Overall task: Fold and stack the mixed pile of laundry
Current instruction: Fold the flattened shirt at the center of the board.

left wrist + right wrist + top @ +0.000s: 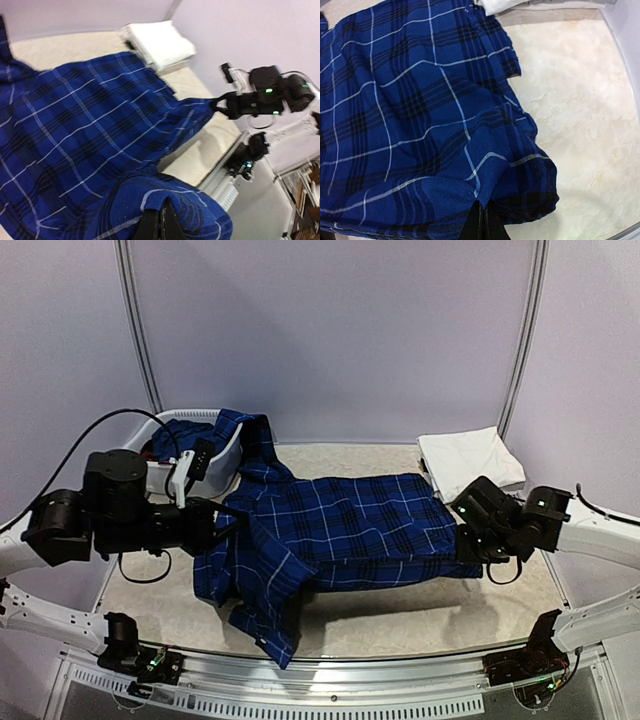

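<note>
The left gripper (159, 220) is closed on one side of the navy plaid shirt (350, 525), the right gripper (481, 220) on the opposite side. The shirt is spread between them, over the table (420, 615). Beyond the right gripper, white trousers (470, 460) are laid folded.

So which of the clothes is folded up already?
The white piece over on the far right: it lies in a neat, flat stack. The big blue checked shirt is spread wide open and not folded.
</note>
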